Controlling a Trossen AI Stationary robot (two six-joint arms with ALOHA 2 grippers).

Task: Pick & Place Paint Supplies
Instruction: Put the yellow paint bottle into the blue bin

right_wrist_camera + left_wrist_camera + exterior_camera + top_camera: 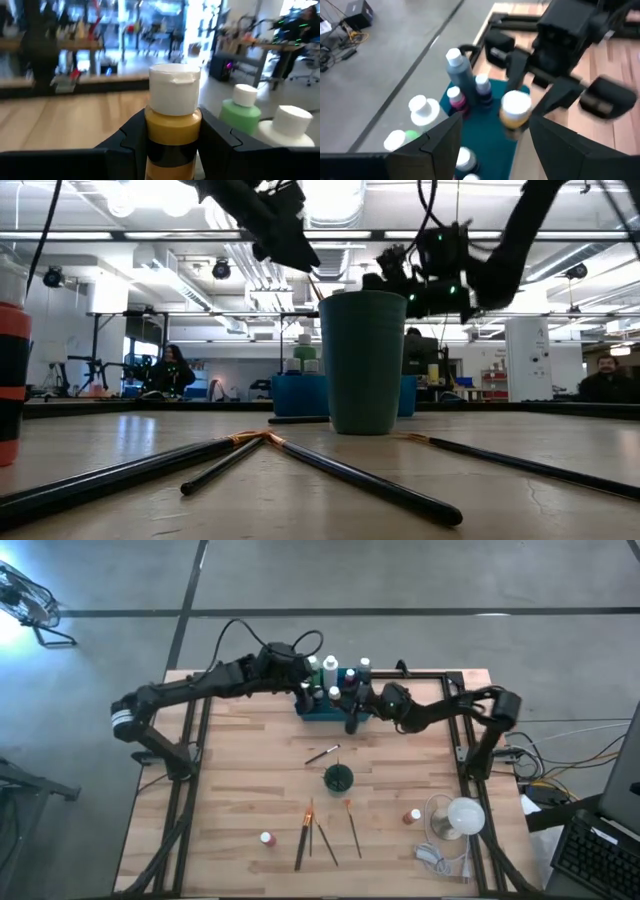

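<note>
A: Where are the two grippers?

B: Both are over the teal tray, which stands at the far edge of the table, near the middle. The right gripper is pinching a yellow-brown bottle with a white cap; its two fingers press on the bottle's sides. In the left wrist view this bottle is at the tray's right end, held upright.

A: And the left gripper?

B: The left gripper is spread apart and holds nothing. It is above the bottles in the tray: a tall grey bottle, a pink bottle, a green bottle and a white bottle, all upright.

A: What is not in the tray?

B: The dark green cup stands near the middle of the table. One paintbrush lies between cup and tray. Four more paintbrushes lie toward the near edge. A small bottle is near them on the left, and another small bottle is toward the right edge.
</note>
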